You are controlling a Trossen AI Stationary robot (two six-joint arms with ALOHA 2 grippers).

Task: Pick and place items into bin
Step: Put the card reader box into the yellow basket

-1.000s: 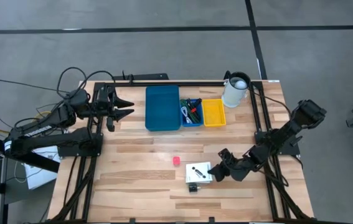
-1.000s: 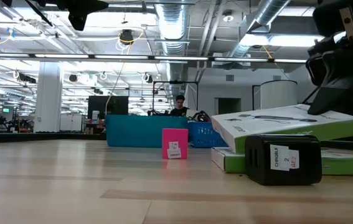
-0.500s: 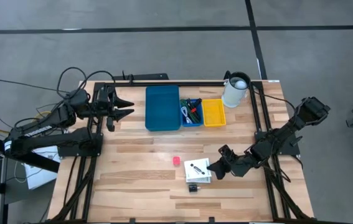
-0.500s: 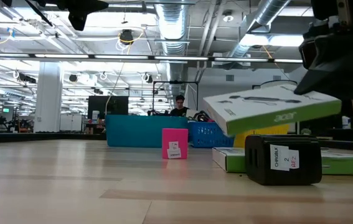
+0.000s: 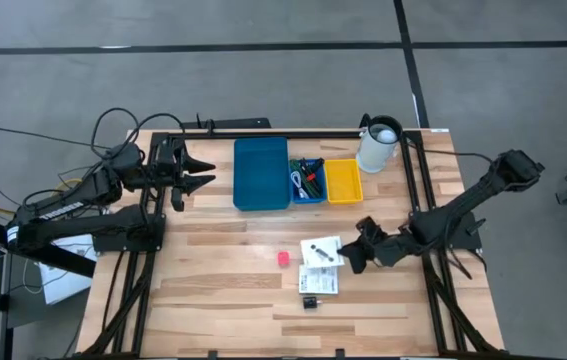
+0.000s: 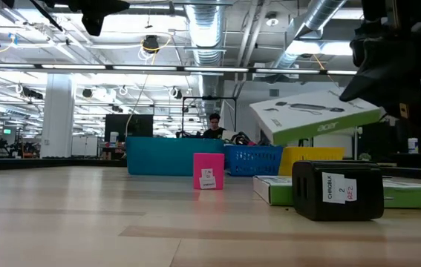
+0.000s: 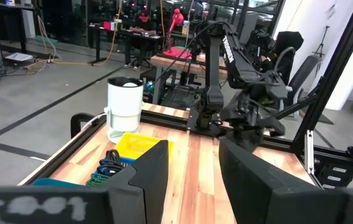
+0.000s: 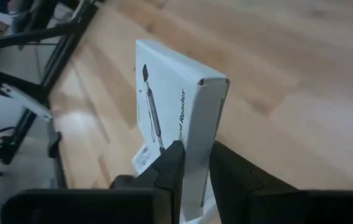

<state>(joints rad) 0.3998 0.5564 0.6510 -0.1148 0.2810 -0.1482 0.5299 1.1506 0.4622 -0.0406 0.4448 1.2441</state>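
Lifted clear of the second box (image 6: 344,191) since a second ago: white box (image 5: 320,250), clamped edgewise by right gripper (image 5: 346,256), above the table (image 5: 223,300). Reads "acer" in low view, "Reader" at the wrist. Black block (image 6: 338,190) labelled "2". Left gripper (image 5: 203,170) fingers apart, beside blue bin (image 5: 261,173).

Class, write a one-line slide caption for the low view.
Right gripper holds a white-and-green box above the table.
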